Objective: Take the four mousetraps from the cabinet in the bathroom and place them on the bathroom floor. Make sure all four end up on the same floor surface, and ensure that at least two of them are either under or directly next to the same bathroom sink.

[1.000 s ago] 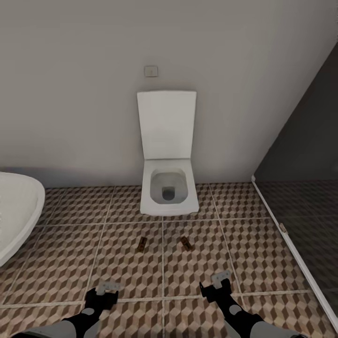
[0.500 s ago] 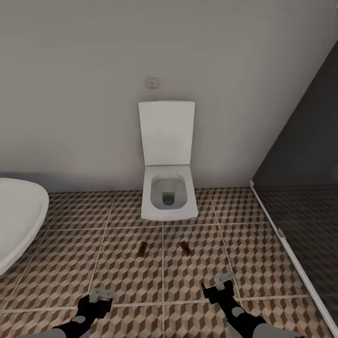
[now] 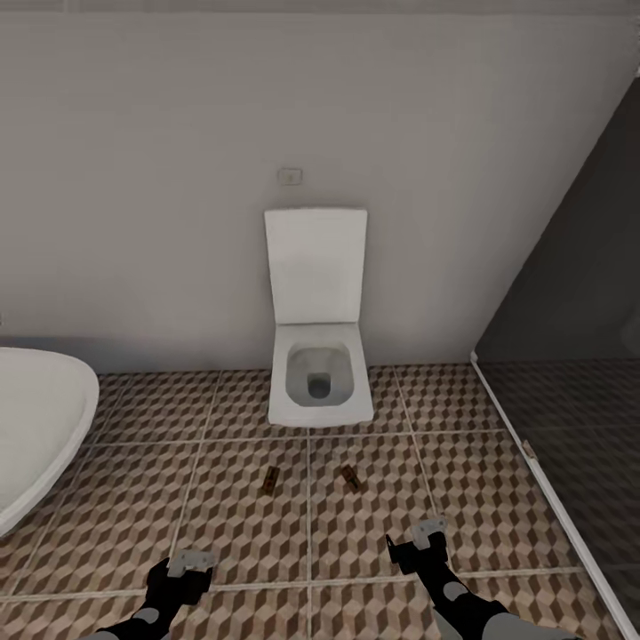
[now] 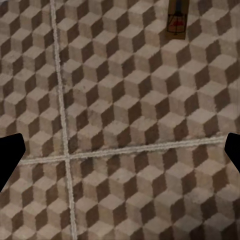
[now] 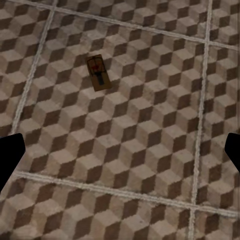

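Two mousetraps lie flat on the cube-patterned bathroom floor in front of the toilet, one on the left and one on the right, about a tile's width apart. My left gripper hangs low over the floor, open and empty; its wrist view has the left mousetrap ahead of it. My right gripper is also open and empty, with the right mousetrap ahead on the tiles. The cabinet is out of view.
A white wall-hung toilet with its lid up stands against the back wall. A white rounded basin juts in at the left edge. A dark glass shower partition with a white sill runs along the right.
The whole picture has shifted: the camera has drawn back, so the toilet looks smaller. Both arms show less at the picture's bottom edge. The two mousetraps lie where they were.
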